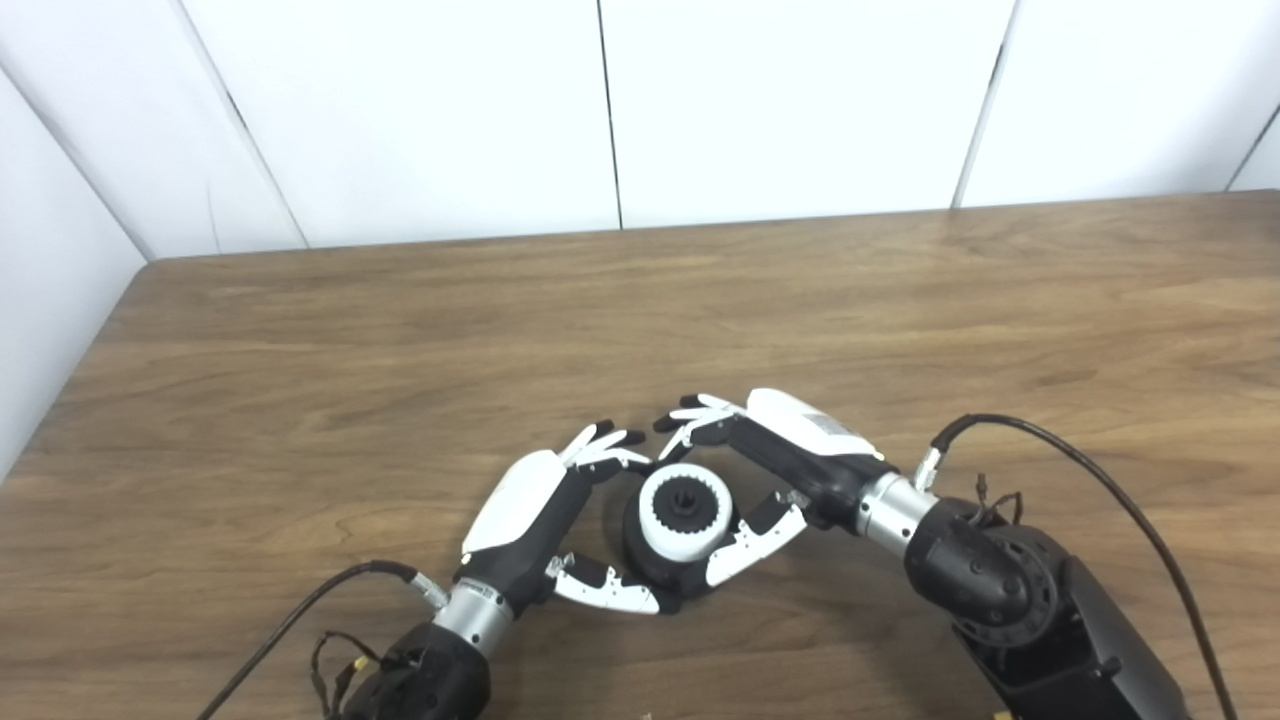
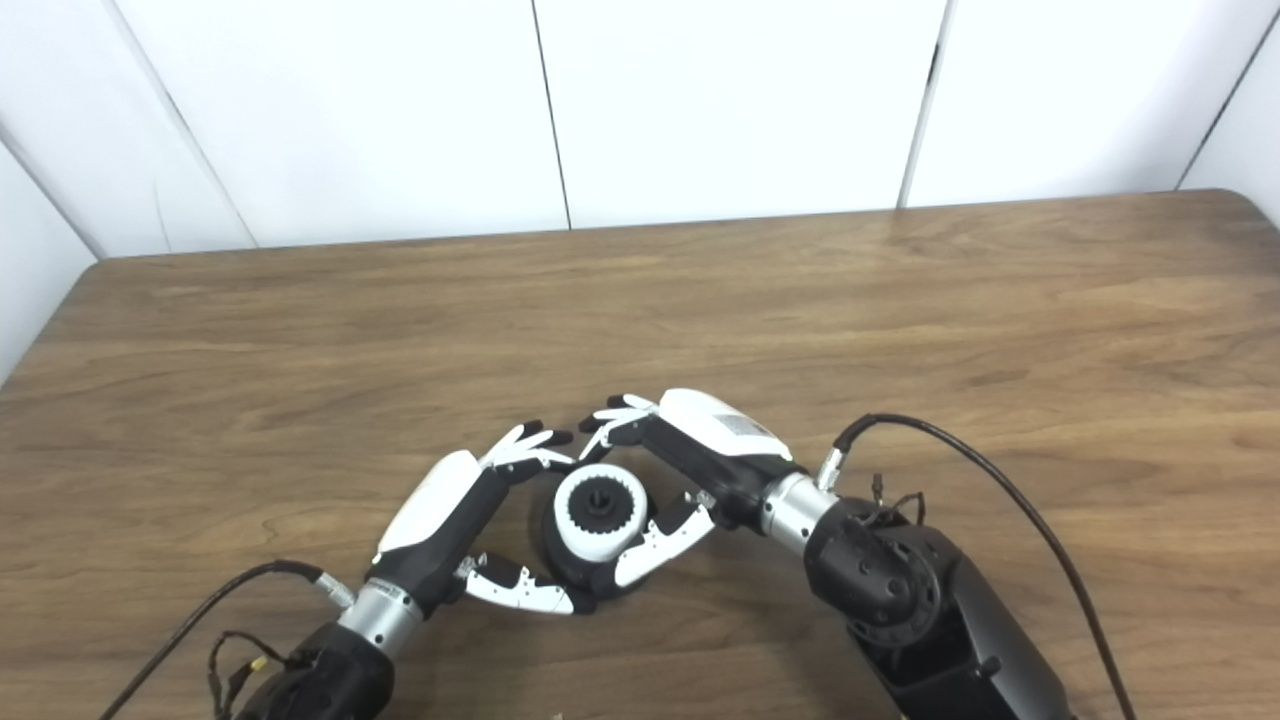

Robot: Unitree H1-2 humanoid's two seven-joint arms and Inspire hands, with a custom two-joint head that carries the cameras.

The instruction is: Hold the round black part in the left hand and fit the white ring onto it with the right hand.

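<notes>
Tabletop [image 1: 900, 300]: assembly near the near edge, centrally. Left hand [image 1: 530, 520] fingers grasp the round black part [image 1: 640, 555]; right hand [image 1: 775, 465] fingers grip the white ring [image 1: 683, 510] on top. Risk: uneven pressing could cock the ring, jamming it.

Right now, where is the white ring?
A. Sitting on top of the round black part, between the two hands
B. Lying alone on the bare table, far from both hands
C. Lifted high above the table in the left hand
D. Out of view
A: the white ring sits on the round black part, flanked by the left hand and right hand.
</notes>
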